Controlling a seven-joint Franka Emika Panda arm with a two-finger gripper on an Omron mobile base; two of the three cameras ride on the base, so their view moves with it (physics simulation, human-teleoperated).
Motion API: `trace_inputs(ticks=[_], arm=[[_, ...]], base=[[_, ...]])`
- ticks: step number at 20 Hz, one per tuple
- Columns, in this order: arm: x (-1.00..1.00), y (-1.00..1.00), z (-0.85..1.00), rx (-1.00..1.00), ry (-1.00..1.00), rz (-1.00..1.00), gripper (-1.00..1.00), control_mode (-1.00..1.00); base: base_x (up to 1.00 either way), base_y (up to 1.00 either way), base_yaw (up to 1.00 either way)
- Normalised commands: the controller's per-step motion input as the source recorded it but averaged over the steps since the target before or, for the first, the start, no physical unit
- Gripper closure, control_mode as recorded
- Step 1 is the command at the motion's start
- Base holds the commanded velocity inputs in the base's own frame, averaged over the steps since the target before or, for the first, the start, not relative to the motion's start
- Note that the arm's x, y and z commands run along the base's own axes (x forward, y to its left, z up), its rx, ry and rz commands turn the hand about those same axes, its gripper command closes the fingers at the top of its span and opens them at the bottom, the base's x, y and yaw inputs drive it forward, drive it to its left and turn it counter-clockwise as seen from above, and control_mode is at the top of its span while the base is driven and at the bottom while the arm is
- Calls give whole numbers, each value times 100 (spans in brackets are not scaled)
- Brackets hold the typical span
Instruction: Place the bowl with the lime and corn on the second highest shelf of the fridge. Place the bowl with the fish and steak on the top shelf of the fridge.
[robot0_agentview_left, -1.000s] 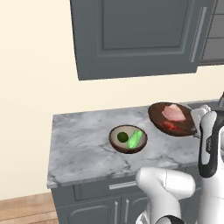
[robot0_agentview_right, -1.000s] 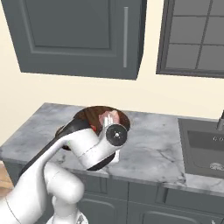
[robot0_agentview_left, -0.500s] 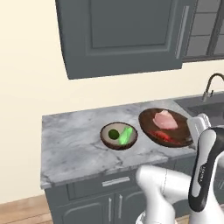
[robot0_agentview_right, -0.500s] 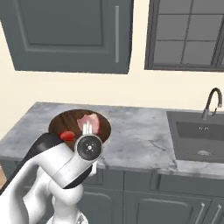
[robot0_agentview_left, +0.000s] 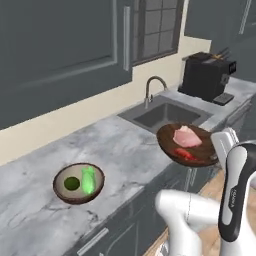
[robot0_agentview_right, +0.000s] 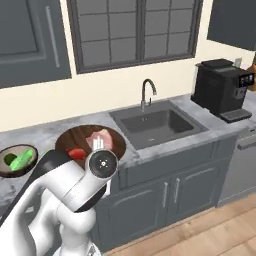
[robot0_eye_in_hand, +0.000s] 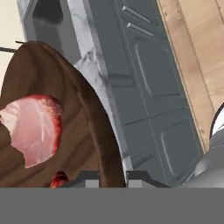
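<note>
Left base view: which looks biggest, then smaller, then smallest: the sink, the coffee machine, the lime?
1. Sink and coffee machine: they look about alike, and the machine stands farther back, so no ranking between them.
2. Lime: clearly smallest, a little dark ball in the green-filled bowl.

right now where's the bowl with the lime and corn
The bowl with the lime and corn sits on the marble counter at lower left of the left base view, well left of the sink; in the right base view it is at the far left edge.
</note>
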Motion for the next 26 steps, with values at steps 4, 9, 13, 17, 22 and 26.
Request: trace_inputs(ticks=[4,9,13,17,22,26], arm=[[0,0,0,0,0,0,100,100],[0,0,0,0,0,0,100,100],[0,0,0,0,0,0,100,100],[0,0,0,0,0,0,100,100],[0,0,0,0,0,0,100,100],[0,0,0,0,0,0,100,100]], base=[[0,-44,-81],[0,-67,-76],[17,-89,-65],[96,-68,-42],[100,-29,-21],[100,-1,-10]])
